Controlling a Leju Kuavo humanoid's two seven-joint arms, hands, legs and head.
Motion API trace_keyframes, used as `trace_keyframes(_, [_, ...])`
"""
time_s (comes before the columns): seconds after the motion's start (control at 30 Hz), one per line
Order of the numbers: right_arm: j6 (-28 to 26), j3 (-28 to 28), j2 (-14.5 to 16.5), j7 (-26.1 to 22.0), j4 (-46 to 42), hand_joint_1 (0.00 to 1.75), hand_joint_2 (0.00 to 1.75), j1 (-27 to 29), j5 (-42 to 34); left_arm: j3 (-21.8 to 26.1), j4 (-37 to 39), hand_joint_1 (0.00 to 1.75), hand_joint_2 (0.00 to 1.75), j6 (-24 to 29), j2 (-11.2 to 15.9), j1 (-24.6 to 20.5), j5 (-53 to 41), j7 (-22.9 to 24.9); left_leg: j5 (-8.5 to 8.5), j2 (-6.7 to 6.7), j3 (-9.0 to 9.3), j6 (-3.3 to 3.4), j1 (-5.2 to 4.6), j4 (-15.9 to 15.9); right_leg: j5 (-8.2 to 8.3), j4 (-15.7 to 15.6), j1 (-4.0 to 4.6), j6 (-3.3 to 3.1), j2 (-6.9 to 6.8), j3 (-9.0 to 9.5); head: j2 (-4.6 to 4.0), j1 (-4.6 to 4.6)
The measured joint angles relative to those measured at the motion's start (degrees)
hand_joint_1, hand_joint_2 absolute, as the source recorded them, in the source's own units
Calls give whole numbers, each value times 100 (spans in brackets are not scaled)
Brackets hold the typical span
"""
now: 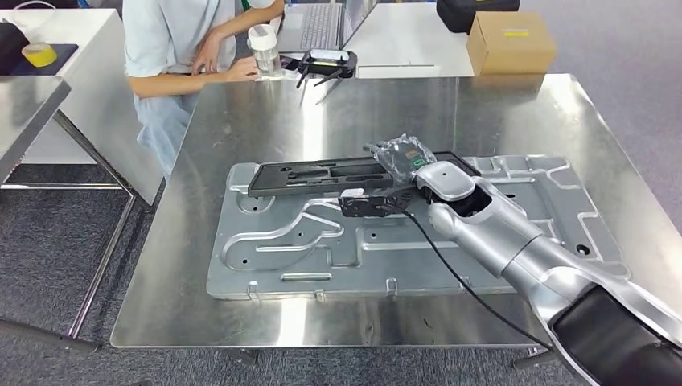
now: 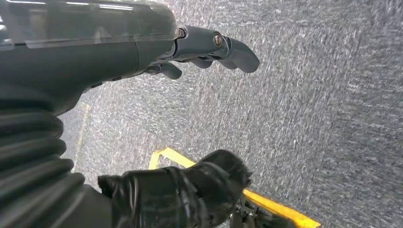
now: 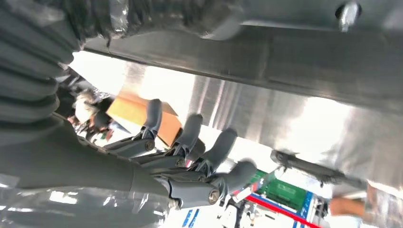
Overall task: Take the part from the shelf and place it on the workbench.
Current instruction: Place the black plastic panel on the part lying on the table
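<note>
Right robot hand [image 1: 402, 158] hides part's [image 1: 322, 174] end; person [image 1: 181, 48] cut off above.

Looks like we're in a lab or workshop-type space: steel workbench [image 1: 241, 121] with a big stamped metal panel [image 1: 322, 257] on it, grey carpet floor [image 1: 48, 241]. At 12 o'clock there's a white desk [image 1: 402, 36] with a laptop [image 1: 322, 24]; a cardboard box [image 1: 511, 42] at 1 o'clock, a seated person [image 1: 173, 48] at 11.

Left hand [image 2: 209, 50] is just hanging over grey speckled carpet [image 2: 309, 109], fingers [image 2: 240, 54] loosely extended with nothing in them. A yellow tape line [image 2: 273, 206] on the floor makes a corner down near the thick thumb [image 2: 190, 187].
</note>
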Motion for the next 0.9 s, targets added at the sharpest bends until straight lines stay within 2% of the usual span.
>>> trace_keyframes(0.07, [-2,-7,7,1,1,0,0,-4,1,3,0,0,0,1,-1,-5,39,-8,-333,6,-333,-47,12,722,-7,-1,-3,-26,2,8,0,-32])
trace_keyframes(0.1, [-2,-7,9,0,2,0,0,3,1,5,1,0,0,0,-2,-5,51,-10,-429,6,-492,-59,16,1032,-11,-1,-3,-31,2,10,0,-33])
trace_keyframes(0.13, [-1,-7,9,-1,2,0,0,12,1,6,1,0,0,-1,-3,-3,59,-12,-422,6,-573,-62,18,1165,-14,0,-2,-32,4,13,0,-33])
trace_keyframes(0.17, [-1,-7,9,-1,3,0,0,19,1,7,2,0,0,-2,-5,1,61,-13,-313,6,-550,-59,18,1084,-19,0,-2,-30,7,18,0,-33])
trace_keyframes(0.23, [-1,-8,9,0,3,0,0,21,1,8,1,0,0,-4,-4,0,71,-23,69,6,-212,-29,18,359,-33,1,-4,-12,13,43,0,-32])
trace_keyframes(0.27, [-2,-9,8,1,3,0,0,16,1,10,1,0,0,-9,-4,-5,82,-32,194,4,-18,-8,3,-14,-43,0,4,7,15,51,0,-32])
trace_keyframes(0.3, [-1,-10,8,1,4,0,0,10,1,11,1,0,0,-15,-4,-11,95,-45,264,1,119,18,-11,-276,-48,-1,11,30,17,56,0,-29])
trace_keyframes(0.33, [-1,-11,8,1,5,0,0,5,2,13,1,0,0,-23,-4,-16,107,-59,270,-3,188,42,-29,-406,-49,-7,15,56,17,58,0,-28])
trace_keyframes(0.43, [0,-13,8,0,7,0,0,0,8,44,2,0,0,-53,-7,-14,131,-87,285,-3,222,126,-27,-460,-54,-27,21,147,18,66,0,-24])
trace_keyframes(0.47, [0,-14,8,0,7,0,0,-5,11,62,2,0,0,-62,-7,-12,134,-88,300,3,241,158,-13,-490,-111,43,25,170,13,37,0,-17])
trace_keyframes(0.53, [0,-16,7,1,13,0,0,-18,21,86,2,0,0,-78,-8,-12,131,-84,321,14,270,214,4,-529,-384,522,27,193,2,-187,0,7])
trace_keyframes(0.6, [1,-16,7,-1,21,0,0,-1,31,98,2,0,0,-89,-8,-15,124,-69,325,18,271,241,-5,-523,-693,1245,34,200,-3,-536,0,26])
trace_keyframes(0.63, [2,-16,7,-1,27,0,0,22,34,103,2,0,0,-92,-8,-14,122,-57,326,17,269,245,-8,-513,-738,1456,35,201,-3,-640,0,26])
trace_keyframes(0.67, [2,-16,7,-2,34,0,0,40,36,110,2,0,0,-96,-8,-12,123,-43,323,11,266,246,-9,-498,-677,1463,34,196,-4,-645,0,28])
trace_keyframes(0.7, [2,-16,7,-1,40,0,0,49,38,116,2,0,0,-99,-9,-10,125,-27,318,4,262,244,-10,-478,-517,1243,34,183,-5,-539,0,28])
trace_keyframes(0.73, [1,-16,7,0,46,0,0,46,40,121,2,0,0,-102,-13,-9,126,-13,306,-3,255,237,-9,-453,-318,871,36,162,-6,-360,0,30])
trace_keyframes(0.8, [0,-16,8,0,49,0,0,23,45,129,2,0,0,-104,-19,-12,126,6,284,-12,215,206,-30,-396,-77,226,56,123,-4,-40,0,26])
trace_keyframes(0.83, [-1,-16,9,-1,49,0,0,17,47,132,2,0,0,-104,-21,-15,127,12,283,-12,192,184,-39,-376,-44,77,65,109,-2,28,0,21])
trace_keyframes(0.9, [-1,-17,11,-2,49,0,0,22,49,137,2,0,0,-104,-24,-13,129,19,307,-15,163,135,-44,-371,-28,39,73,78,3,21,0,17])
